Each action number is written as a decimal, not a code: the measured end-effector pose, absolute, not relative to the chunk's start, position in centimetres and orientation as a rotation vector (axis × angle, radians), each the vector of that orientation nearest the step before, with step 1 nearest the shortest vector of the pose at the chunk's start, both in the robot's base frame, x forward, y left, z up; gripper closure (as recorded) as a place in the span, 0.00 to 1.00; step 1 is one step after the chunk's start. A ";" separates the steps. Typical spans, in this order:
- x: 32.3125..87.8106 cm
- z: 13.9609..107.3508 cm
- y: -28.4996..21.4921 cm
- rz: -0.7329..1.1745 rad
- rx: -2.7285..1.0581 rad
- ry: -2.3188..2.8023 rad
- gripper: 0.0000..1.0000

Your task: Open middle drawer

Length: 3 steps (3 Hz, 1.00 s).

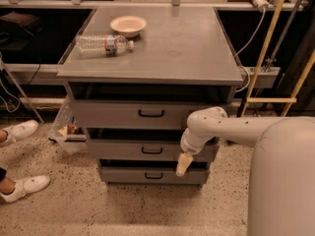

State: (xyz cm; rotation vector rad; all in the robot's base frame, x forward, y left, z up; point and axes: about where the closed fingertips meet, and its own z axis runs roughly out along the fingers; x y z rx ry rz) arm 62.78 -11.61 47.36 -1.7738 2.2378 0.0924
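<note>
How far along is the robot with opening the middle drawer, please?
Barely begun. The gripper hangs at the cabinet front, low and right of the handle of the middle drawer, not on it. The drawer does not look pulled out yet. Left: reach the handle, grip it, pull.

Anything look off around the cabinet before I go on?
The bottle lies on its side on the cabinet top, beside the bowl. The gripper hangs right of the handle on the middle drawer, not on it. Nothing looks spilled or broken.
</note>
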 end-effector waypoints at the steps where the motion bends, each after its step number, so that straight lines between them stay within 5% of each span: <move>1: 62.7 47.4 -11.6 0.093 -1.774 2.238 0.00; 3: 63.2 45.6 -10.1 0.108 -1.703 2.220 0.00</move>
